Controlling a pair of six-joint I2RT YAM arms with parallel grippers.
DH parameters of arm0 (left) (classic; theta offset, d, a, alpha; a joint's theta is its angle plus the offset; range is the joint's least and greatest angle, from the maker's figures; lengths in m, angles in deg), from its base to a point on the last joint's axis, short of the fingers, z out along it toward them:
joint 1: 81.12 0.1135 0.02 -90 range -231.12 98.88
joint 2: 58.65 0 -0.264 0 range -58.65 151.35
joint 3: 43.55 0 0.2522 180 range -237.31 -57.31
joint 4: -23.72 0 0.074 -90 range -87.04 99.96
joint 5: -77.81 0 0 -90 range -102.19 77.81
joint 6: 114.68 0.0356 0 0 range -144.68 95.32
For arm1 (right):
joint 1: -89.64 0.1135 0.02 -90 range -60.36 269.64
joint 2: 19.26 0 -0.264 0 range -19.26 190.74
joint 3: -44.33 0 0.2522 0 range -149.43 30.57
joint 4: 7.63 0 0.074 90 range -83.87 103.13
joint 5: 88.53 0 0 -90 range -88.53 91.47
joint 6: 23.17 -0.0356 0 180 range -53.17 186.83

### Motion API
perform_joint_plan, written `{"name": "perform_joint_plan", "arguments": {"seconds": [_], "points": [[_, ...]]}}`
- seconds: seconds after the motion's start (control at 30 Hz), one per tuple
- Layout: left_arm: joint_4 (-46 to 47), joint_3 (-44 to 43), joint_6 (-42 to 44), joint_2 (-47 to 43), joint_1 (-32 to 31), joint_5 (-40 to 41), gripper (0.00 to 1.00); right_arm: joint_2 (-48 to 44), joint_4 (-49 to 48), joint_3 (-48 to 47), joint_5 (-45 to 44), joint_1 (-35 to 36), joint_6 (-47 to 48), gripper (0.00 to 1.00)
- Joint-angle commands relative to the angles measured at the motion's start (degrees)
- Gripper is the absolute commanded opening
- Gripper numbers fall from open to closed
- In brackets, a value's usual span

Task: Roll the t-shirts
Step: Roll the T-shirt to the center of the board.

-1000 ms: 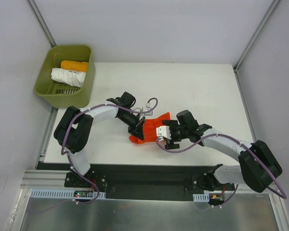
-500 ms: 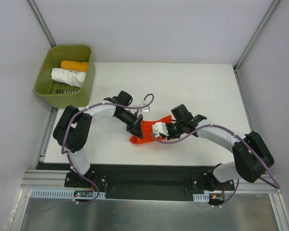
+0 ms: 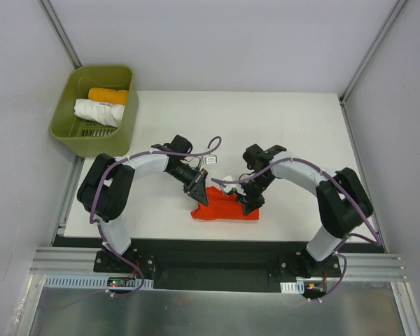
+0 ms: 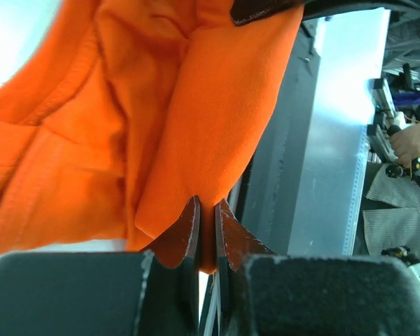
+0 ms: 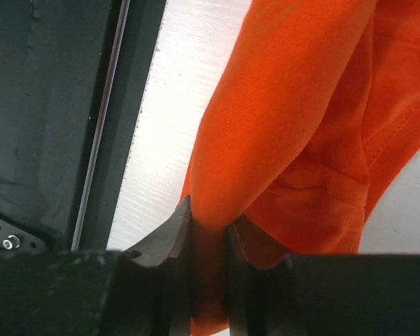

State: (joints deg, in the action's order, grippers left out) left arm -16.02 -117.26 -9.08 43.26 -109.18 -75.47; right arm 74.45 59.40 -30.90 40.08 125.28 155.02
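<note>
The red-orange t-shirt (image 3: pixel 224 209) lies bunched in a short bar near the table's front edge. My left gripper (image 3: pixel 199 190) is shut on a fold at its left end; in the left wrist view the cloth (image 4: pixel 161 105) is pinched between the fingertips of the gripper (image 4: pixel 206 210). My right gripper (image 3: pixel 250 200) is shut on the right end, and the right wrist view shows a thick fold of the shirt (image 5: pixel 301 105) clamped in that gripper (image 5: pixel 208 220). A white rolled t-shirt (image 3: pixel 98 112) and a yellow-orange rolled one (image 3: pixel 108 95) lie in the basket.
The green basket (image 3: pixel 66 129) stands at the table's back left corner. The white tabletop (image 3: pixel 294 126) stretches behind and to the right of the arms. A black rail (image 3: pixel 217 255) runs along the near edge, just below the shirt.
My right gripper has swung in over the shirt's right end and closed on it. The shirt has shifted toward the near edge and drawn into a bar. The left gripper stays shut.
</note>
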Motion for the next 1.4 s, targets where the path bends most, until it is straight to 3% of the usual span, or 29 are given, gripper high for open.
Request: {"name": "perform_joint_plan", "arguments": {"seconds": [0.0,0.37,0.63,0.73,0.87,0.97,1.0,1.13,1.37], "points": [[-1.89,-2.63,-0.74,2.23,2.47,6.49,0.0,8.13,14.57,-4.17,4.01,-3.99,-1.51,0.06],[-0.21,-11.77,-4.08,6.46,5.9,17.41,0.24,24.41,21.42,-15.69,4.72,-9.71,-6.71,0.05],[0.05,-6.43,0.74,-7.58,7.14,22.59,0.32,29.68,22.4,-20.61,2.61,-10.06,-13.64,0.05],[0.83,-1.68,6.45,-15.93,4.42,26.36,0.4,31.62,22.13,-22.54,1.82,-10.32,-17.41,0.05],[3.03,4.29,13.22,-27.26,-6.53,33.56,0.43,33.46,21.7,-24.39,1.73,-11.11,-21.55,0.05],[6.45,8.07,19.46,-31.67,-13.5,38.05,0.52,35.92,23.01,-26.59,2.43,-11.47,-24.19,0.04],[7.25,8.7,21.91,-31.94,-17.78,39.45,0.53,36.62,23.45,-27.38,2.7,-11.73,-24.81,0.04],[10.24,8.79,25.53,-29.49,-24.32,44.64,0.66,39.44,25.65,-30.11,4.01,-12.7,-25.78,0.04],[15.07,9.76,28.26,-21.85,-28.81,46.59,0.66,40.32,26.0,-30.9,4.72,-13.58,-27.36,0.04]]}}
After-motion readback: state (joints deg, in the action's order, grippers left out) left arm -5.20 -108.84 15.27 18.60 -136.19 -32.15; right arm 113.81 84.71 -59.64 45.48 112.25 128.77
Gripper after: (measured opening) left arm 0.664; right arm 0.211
